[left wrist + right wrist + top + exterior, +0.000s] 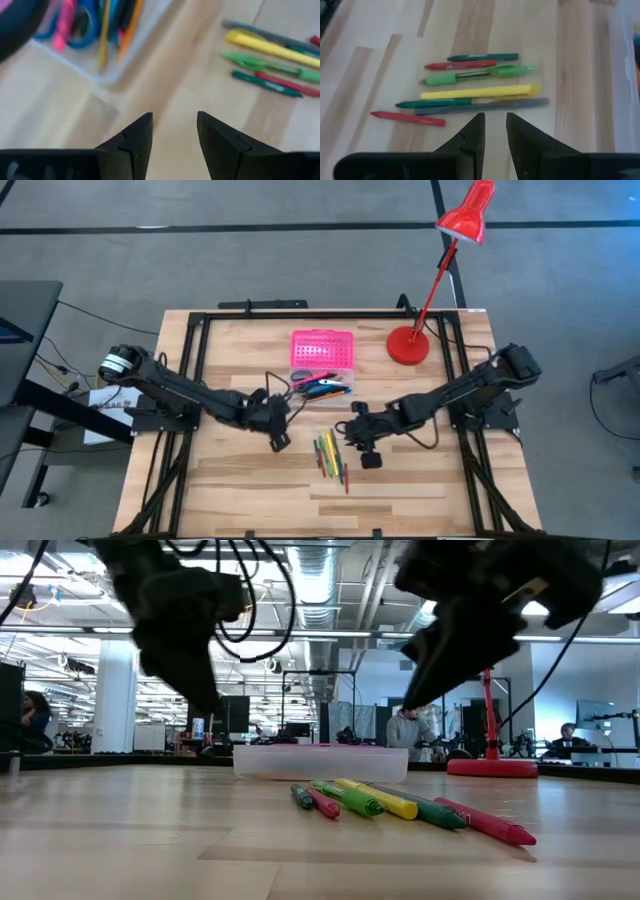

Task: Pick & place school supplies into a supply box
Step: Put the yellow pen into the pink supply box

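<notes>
The supply box stands open at the table's far middle, its pink lid laid back and its clear base holding blue-handled scissors, pens and pencils. Several loose pens and markers, yellow, green, red and grey, lie side by side on the wood nearer the front. My left gripper hovers open between the box and the loose pens, to their left. My right gripper hovers just right of the loose pens, its fingers a narrow gap apart and holding nothing.
A red desk lamp stands with its base right of the box and its head reaching past the far edge. A black frame runs around the table's sides. Bare wood lies in front of the pens.
</notes>
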Motion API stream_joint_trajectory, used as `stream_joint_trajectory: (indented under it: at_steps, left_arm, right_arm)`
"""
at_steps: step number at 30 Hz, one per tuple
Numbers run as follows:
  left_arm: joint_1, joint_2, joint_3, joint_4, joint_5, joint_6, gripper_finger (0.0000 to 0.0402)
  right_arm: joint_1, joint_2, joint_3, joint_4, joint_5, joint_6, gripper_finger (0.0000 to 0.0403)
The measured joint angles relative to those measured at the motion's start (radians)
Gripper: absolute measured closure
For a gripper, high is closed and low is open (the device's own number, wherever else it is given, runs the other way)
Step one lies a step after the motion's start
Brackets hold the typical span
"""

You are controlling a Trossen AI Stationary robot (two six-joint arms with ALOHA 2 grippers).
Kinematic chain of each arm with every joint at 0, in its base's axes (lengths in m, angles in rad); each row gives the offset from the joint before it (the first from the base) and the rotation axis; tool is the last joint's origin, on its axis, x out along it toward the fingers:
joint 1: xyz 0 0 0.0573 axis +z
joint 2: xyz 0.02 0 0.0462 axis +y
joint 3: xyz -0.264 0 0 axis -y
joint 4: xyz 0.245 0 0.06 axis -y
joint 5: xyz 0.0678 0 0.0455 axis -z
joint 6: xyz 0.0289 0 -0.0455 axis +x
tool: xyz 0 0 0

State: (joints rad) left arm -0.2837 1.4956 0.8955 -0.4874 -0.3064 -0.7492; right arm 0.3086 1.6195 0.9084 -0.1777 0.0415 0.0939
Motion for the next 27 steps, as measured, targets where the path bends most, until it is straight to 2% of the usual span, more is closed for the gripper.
stream_joint_trajectory:
  at_steps: [7, 12, 16, 27]
  left_arm:
    - [-0.156, 0.013, -0.051, 0.116, -0.02, -0.155, 0.0253]
    - [-0.238, 0.012, -0.069, 0.098, -0.116, -0.292, 0.0253]
    - [-0.278, 0.011, -0.069, 0.076, -0.156, -0.366, 0.0253]
    - [-0.32, 0.011, -0.069, 0.044, -0.234, -0.451, 0.0253]
  right_arm:
    - [-0.077, 0.111, 0.114, -0.084, -0.07, -0.173, 0.033]
    - [-0.11, 0.17, 0.173, -0.108, -0.137, -0.275, 0.033]
    - [-0.122, 0.225, 0.211, -0.102, -0.199, -0.322, 0.033]
    - [-0.121, 0.267, 0.252, -0.059, -0.202, -0.354, 0.033]
